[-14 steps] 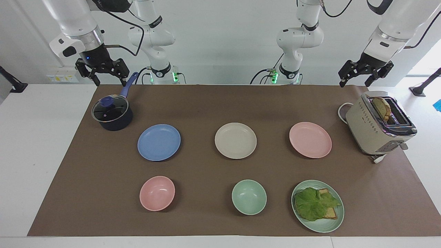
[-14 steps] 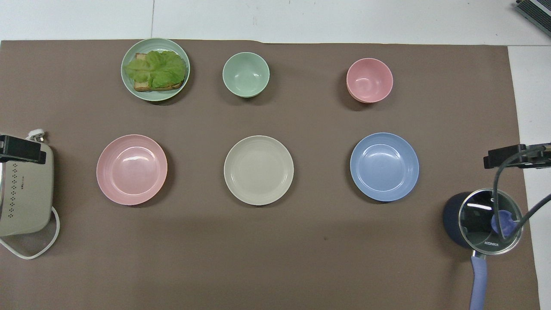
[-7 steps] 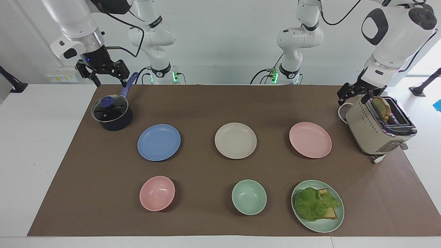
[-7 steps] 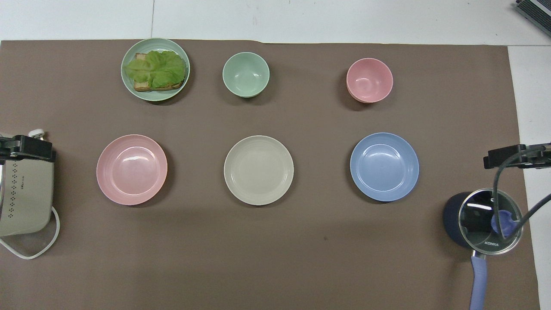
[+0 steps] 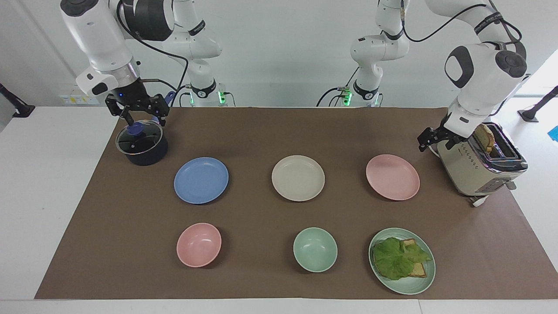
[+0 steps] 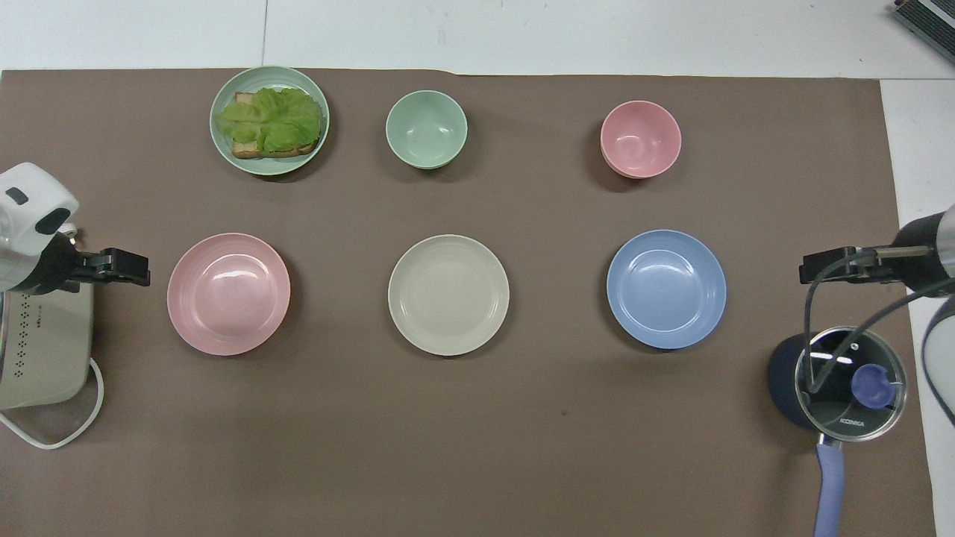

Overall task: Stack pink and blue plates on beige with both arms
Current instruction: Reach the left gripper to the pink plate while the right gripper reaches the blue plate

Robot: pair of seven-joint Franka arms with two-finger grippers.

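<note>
Both hands are out at the ends of the surface (image 5: 279, 131), jaws spread, nothing held. The right hand (image 5: 137, 114) hangs beside the lidded saucepan (image 5: 141, 145); the left hand (image 5: 429, 138) sits up in the air just beside the toaster (image 5: 477, 162).

The three plates lie in one row: the blue plate (image 5: 201, 180) toward the right arm's end, the beige plate (image 5: 298, 178) in the middle, the pink plate (image 5: 392, 177) toward the left arm's end. All lie flat, well apart, nothing stacked yet.

Being round, they have no long axis and point nowhere, hollows facing up, so any rim spot serves for a pinch.

The risks, as I read it: a shallow rim could slip from two fingers and tilt the plate. The right hand might clip the saucepan's lid knob (image 5: 135, 128) on its way down. And two arms converging on the middle plate could collide unless they take turns.
</note>
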